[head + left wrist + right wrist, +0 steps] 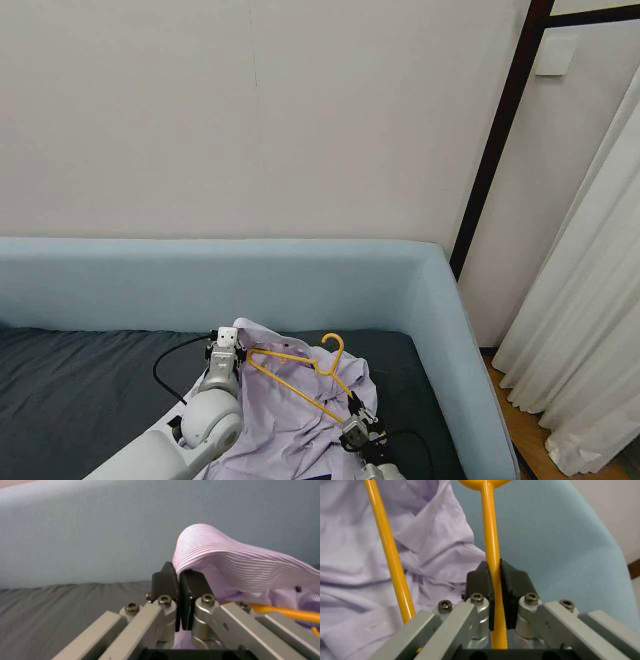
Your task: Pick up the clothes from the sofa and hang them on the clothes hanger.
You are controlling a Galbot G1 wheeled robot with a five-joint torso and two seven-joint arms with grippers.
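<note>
A lilac striped shirt (300, 415) lies crumpled on the sofa's dark seat (80, 380). A yellow hanger (300, 362) sits over it, hook toward the sofa's corner. My left gripper (227, 342) is at the shirt's far-left edge; in the left wrist view it (178, 581) is shut on a raised fold of the shirt (220, 555). My right gripper (354, 408) holds the hanger's lower end. In the right wrist view it (494, 579) is shut on the hanger's yellow bar (489, 528), with the shirt (430, 536) spread beneath.
The pale blue sofa back (220, 280) and right armrest (460, 370) wall in the seat. A white wall rises behind. A dark door frame (495, 150) and white curtains (590, 330) stand to the right over wooden floor.
</note>
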